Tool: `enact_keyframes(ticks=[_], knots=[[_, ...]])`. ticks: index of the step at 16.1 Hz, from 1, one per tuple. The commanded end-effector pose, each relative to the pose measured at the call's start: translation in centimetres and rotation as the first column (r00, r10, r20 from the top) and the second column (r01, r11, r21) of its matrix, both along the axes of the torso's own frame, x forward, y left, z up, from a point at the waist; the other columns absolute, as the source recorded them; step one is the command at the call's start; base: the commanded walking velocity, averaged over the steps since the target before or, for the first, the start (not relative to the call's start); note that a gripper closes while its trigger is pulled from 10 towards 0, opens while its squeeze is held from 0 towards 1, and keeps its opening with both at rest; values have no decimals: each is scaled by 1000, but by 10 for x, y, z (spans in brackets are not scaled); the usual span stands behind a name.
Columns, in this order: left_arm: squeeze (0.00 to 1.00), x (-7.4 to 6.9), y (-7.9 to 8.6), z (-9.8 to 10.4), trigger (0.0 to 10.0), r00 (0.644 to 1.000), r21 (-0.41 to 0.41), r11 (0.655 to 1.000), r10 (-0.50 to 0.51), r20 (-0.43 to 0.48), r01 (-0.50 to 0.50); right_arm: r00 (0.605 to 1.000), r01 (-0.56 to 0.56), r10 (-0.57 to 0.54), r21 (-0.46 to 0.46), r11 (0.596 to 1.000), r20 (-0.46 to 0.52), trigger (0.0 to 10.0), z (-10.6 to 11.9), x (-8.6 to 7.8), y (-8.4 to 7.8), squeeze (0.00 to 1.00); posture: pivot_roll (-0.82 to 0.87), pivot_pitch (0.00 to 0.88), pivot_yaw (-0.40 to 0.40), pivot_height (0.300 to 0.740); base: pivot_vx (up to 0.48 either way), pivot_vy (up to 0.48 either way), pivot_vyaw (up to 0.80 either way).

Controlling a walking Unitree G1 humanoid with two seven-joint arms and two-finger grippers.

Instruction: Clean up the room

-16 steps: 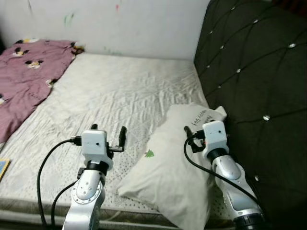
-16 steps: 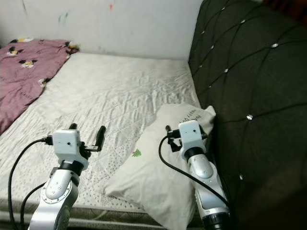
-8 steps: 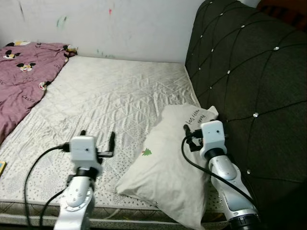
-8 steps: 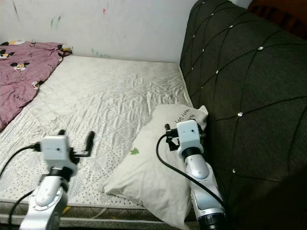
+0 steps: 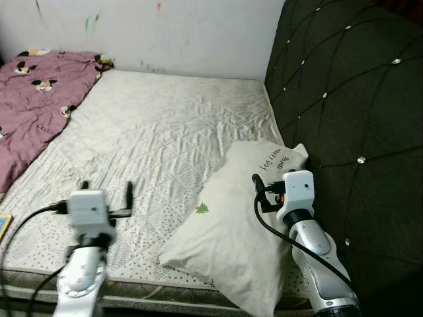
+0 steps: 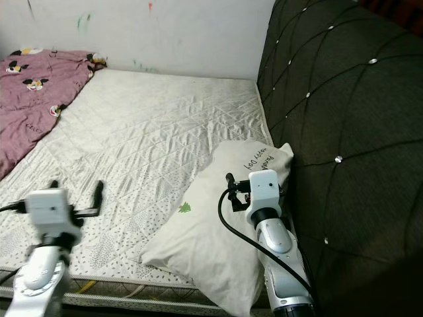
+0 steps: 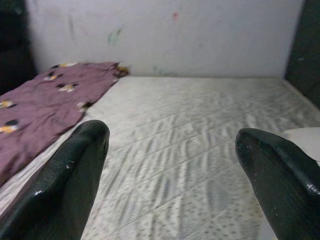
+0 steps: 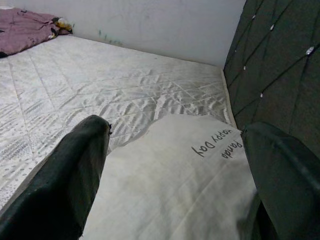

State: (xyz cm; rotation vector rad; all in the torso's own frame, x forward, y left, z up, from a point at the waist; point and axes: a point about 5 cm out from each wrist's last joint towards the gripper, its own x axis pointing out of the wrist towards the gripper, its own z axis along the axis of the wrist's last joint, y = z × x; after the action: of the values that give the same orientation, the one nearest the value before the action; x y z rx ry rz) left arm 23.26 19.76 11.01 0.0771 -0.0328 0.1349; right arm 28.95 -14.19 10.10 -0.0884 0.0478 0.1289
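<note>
A white pillow [image 5: 228, 224] with a small green tree mark and black lettering lies slanted at the bed's near right corner, its top against the headboard. My right gripper [image 5: 272, 185] hovers open just above the pillow's upper end, with the lettering between its fingers [image 8: 80, 175] in the right wrist view. Over the bare mattress [image 5: 165, 132], left of the pillow, my left gripper [image 5: 106, 188] is open and holds nothing. A purple blanket [image 5: 33, 99] with a cartoon mouse print is bunched at the far left of the bed.
A dark tufted headboard [image 5: 350, 99] rises along the right, close to my right arm. A white wall [image 5: 165, 33] with paint marks closes the far side. A small blue and yellow flat thing [image 5: 3, 226] lies at the left edge.
The head camera has shifted. My left gripper has moved left, away from the pillow. The right gripper stays over the pillow's upper end.
</note>
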Motion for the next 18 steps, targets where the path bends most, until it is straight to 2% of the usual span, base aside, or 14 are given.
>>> enact_keyframes(ticks=[1,3,6,11,18], knots=[[0,0,-5,1,10000,1000,5,1000,-27,6,27,1000,-9,9,1,1000,10,10000,4,1,0,0,-19,28,-44,740,0,0,0],[0,2,-9,2,10000,999,-2,999,-39,9,39,1000,4,-3,-18,1000,6,10000,4,1,-2,0,-21,30,-42,740,0,0,0],[0,6,-13,3,10000,998,-6,999,-53,16,53,1000,2,-2,-13,1000,4,10000,4,2,-2,0,-32,35,-40,705,0,0,0],[0,7,-14,3,10000,998,-4,998,-63,15,63,1000,-1,1,-17,1000,3,10000,4,3,-2,0,-32,33,-41,670,0,0,0],[0,9,-19,5,10000,997,-1,998,-70,28,70,1000,-9,9,-22,1000,2,10000,3,4,-1,0,-33,26,-41,588,0,0,0]])
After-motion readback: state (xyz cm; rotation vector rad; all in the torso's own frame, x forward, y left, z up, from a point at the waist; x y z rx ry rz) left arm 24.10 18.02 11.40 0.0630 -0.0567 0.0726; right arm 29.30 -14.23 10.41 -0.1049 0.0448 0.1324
